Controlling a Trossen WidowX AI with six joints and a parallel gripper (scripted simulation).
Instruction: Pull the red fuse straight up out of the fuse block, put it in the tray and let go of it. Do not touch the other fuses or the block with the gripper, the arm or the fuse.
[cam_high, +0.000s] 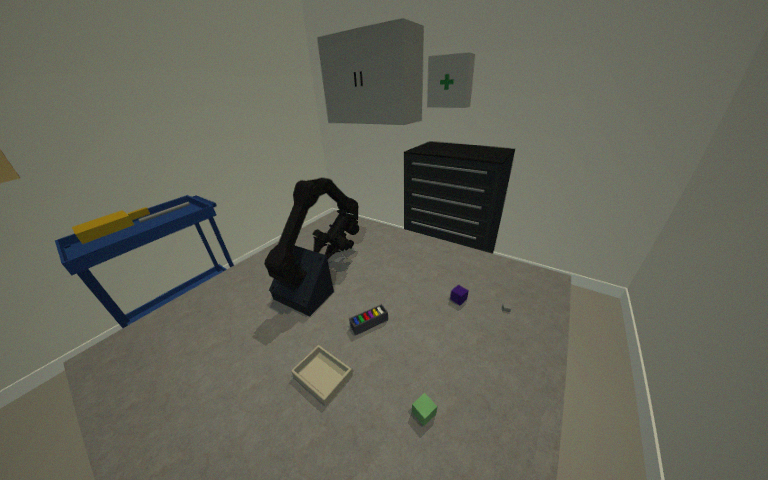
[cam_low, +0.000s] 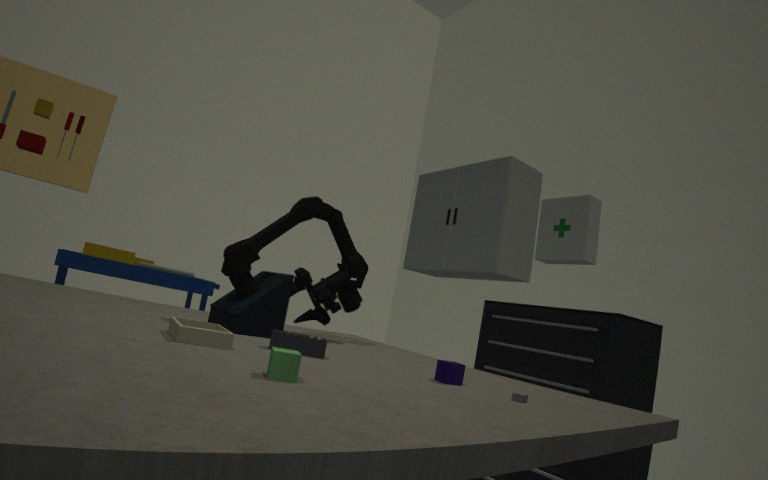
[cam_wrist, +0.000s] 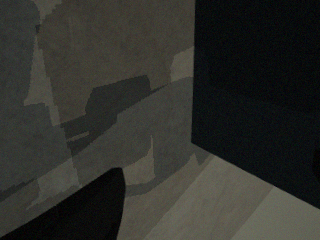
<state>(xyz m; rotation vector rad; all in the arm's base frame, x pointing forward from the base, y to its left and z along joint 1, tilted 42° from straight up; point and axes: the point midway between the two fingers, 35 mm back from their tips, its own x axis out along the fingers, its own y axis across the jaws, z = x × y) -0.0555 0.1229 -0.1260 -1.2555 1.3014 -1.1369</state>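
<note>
Behind base: jaws wide apart, well clear of fuse block.

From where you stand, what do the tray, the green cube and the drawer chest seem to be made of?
The tray looks like pale wood or matte plastic: flat beige walls, no shine. The green cube looks like matte plastic or painted wood: even colour, no gloss. The drawer chest looks like dark painted metal, with pale metallic bar handles. None of them shows grain or texture, so these are guesses.
</note>
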